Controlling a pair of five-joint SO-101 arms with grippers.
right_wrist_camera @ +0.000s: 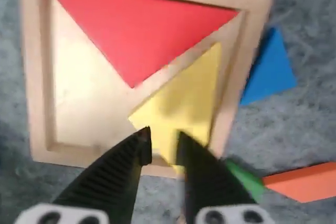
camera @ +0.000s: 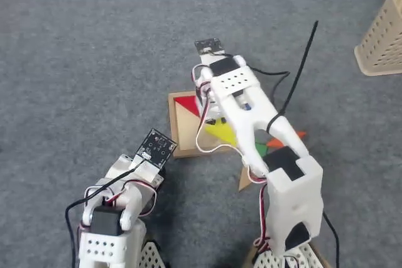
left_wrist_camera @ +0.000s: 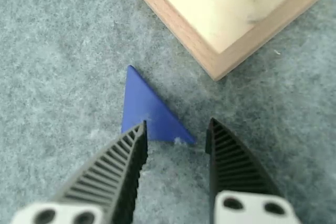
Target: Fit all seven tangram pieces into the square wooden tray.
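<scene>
Red triangle point(camera: 187, 101) is seated at 11 o'clock in square wooden tray point(right_wrist_camera: 37, 77); yellow triangle point(right_wrist_camera: 189, 93) is under right pincer point(right_wrist_camera: 163, 134); left pincer point(left_wrist_camera: 177, 124) is held wide; approx. 1/7 done.

Tray point(camera: 178, 123) mostly under right arm point(camera: 239, 83); orange piece point(right_wrist_camera: 307, 182) cut by edge; green piece point(right_wrist_camera: 244, 177) behind right tool point(right_wrist_camera: 163, 136).

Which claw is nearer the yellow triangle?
Right. The right claw is over the yellow triangle at the rim of the tray; the left claw hangs open beside it, over a blue triangle on the carpet.

Red triangle point(right_wrist_camera: 136, 30) sits in tray point(right_wrist_camera: 37, 77), yellow triangle point(right_wrist_camera: 189, 93) adjoining.
</scene>
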